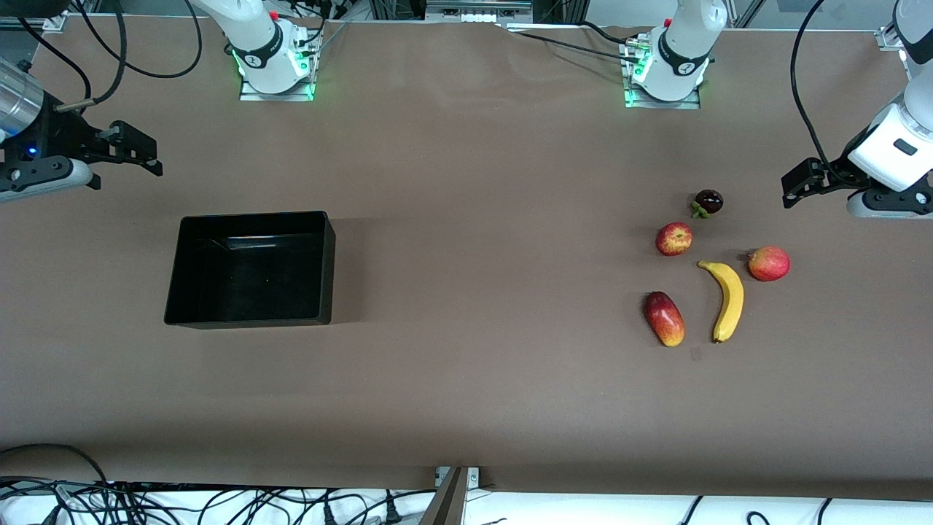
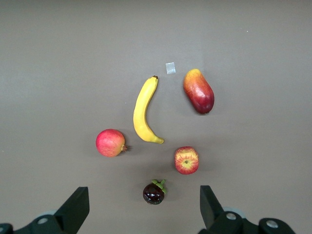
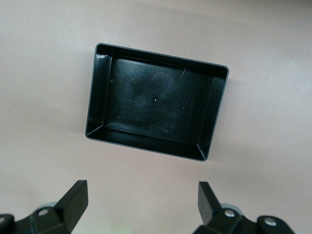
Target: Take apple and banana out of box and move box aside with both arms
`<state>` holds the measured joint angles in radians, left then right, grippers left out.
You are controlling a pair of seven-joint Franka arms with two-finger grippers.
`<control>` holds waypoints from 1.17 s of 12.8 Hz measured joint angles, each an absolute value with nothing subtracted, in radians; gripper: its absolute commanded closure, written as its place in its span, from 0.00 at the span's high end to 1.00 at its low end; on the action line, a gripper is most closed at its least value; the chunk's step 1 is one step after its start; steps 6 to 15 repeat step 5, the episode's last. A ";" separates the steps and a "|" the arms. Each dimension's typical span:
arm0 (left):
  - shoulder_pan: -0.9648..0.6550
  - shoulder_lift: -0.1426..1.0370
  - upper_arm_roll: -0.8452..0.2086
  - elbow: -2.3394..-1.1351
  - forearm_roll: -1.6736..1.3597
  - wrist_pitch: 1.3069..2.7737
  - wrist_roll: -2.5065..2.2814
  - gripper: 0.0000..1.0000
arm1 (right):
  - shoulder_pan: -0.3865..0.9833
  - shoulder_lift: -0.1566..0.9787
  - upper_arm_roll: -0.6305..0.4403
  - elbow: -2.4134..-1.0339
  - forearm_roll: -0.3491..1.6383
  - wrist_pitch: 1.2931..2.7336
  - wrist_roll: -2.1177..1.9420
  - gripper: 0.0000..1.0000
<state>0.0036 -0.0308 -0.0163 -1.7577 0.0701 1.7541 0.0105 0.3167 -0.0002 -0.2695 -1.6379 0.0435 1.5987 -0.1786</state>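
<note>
Box (image 1: 251, 268) empty, banana (image 1: 727, 300) among fruits — grippers apart

The right arm (image 1: 255, 44) rises from its base at the top of the front view and passes out of frame, coming back in at the right arm's end of the counter. Its end effector (image 1: 135, 149) hangs in the air there, empty, with its two black fingers (image 3: 73, 202) spread wide apart. The left arm (image 1: 678, 44) does likewise from its own base, returning at the left arm's end of the counter. Its end effector (image 1: 798, 182) is also aloft and empty, its fingers (image 2: 75, 207) spread wide. Both wrists point their cameras down at the counter. Neither arm touches anything.
</note>
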 measured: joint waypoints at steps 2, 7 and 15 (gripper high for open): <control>0.004 -0.031 -0.016 -1.758 0.070 1.754 0.010 1.00 | 0.317 0.005 -0.269 -1.632 0.041 1.600 -0.178 1.00; 0.004 -0.031 -0.016 -1.758 0.070 1.754 0.010 1.00 | 0.317 0.010 -0.266 -1.632 0.041 1.600 -0.178 1.00; 0.004 -0.031 -0.016 -1.758 0.070 1.754 0.010 1.00 | 0.317 0.010 -0.266 -1.632 0.041 1.600 -0.178 1.00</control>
